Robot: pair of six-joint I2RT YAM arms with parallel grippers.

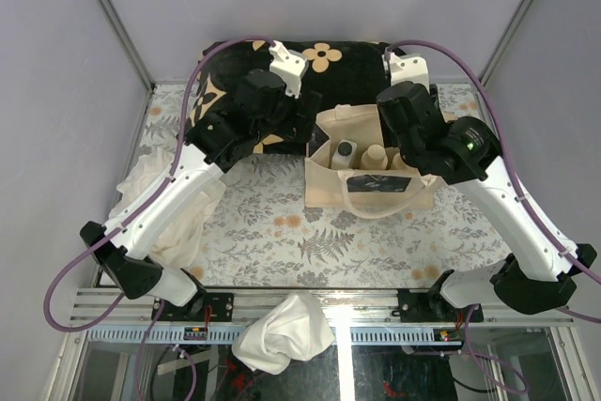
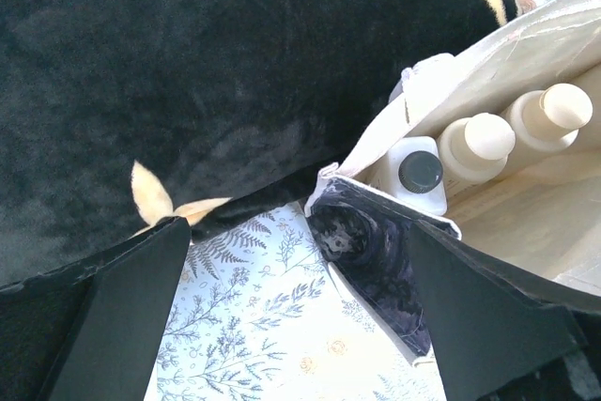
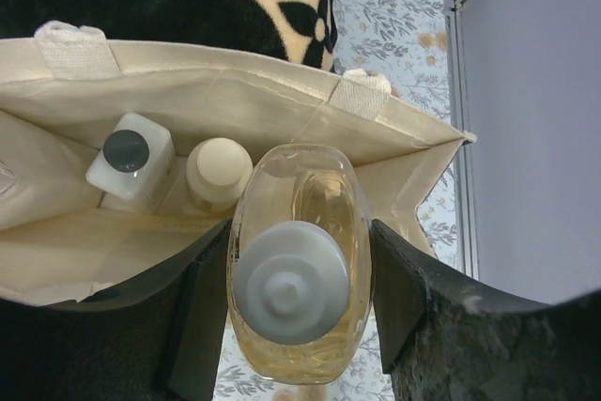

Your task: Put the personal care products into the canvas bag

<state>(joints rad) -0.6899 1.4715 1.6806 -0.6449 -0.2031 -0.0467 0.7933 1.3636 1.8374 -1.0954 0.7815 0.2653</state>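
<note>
Fern-patterned table [image 1: 282, 232], canvas bag [image 1: 324, 190] at centre, black flowered cushion [image 1: 362, 55] at far edge, white cloth [image 1: 131, 192] at left, second white cloth [image 1: 282, 331] at near edge.

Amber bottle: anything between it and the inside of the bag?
Nothing visible. The amber bottle, gripped by the right fingers, hangs over the open bag; the white bottle and a cream bottle stand inside, off to one side.

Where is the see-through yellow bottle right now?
In the right wrist view, the clear amber bottle is clamped in the right gripper, over the open canvas bag, nearest the cream bottle and white squarish bottle inside.
</note>
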